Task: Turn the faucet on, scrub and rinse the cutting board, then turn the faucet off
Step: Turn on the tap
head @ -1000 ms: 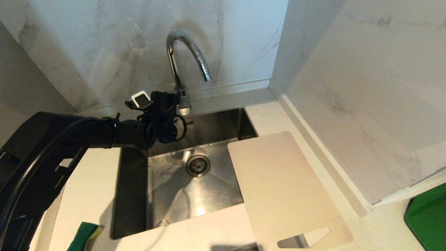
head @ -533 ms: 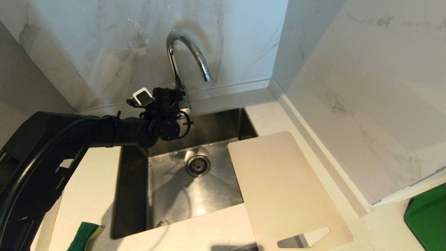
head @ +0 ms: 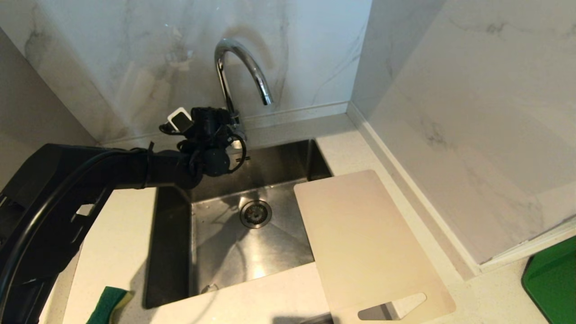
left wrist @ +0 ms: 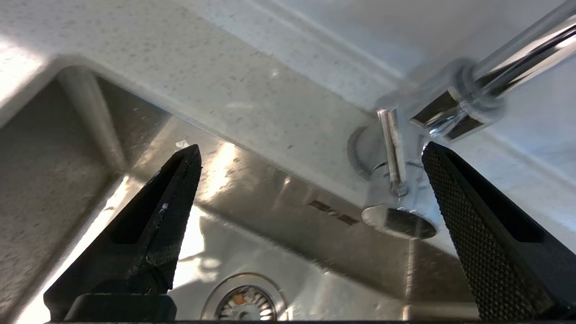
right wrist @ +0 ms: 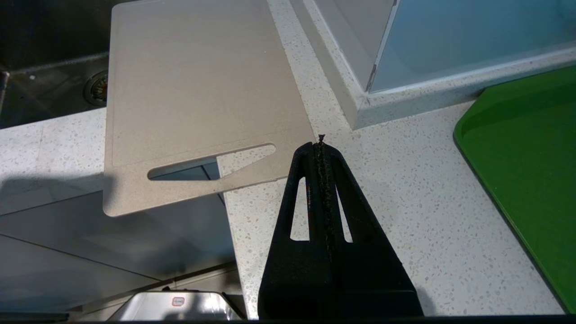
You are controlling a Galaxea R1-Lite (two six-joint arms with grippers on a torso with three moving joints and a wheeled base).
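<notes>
So the left gripper (left wrist: 310, 153) is up at the back of the sink (head: 171, 252), right by the base of the chrome faucet (head: 238, 67), and its jaws are spread wide apart with nothing between them being squeezed. From the left wrist view you can see the thin side lever (left wrist: 391, 148) sitting in the gap between the two fingers, closer to one of them, but it doesn't look like either finger is actually pressing on it. Can't see any water coming out of the spout, and the steel basin with its drain (head: 255, 213) just has a few shiny patches. The cutting board (head: 364, 238) is lying flat off to the right of the sink, with its far corner hanging over the sink's right edge and its handle cutout end poking out past the front edge of the countertop (head: 112, 243). The right gripper (right wrist: 321, 139) is hovering above the speckled counter just beside the board's handle end, jaws pressed together, holding nothing. There's a green-and-yellow sponge (head: 108, 303) at the front left corner of the counter, well apart from the board, and a bright green tray (head: 551, 283) off at the far right, past the marble wall corner.
</notes>
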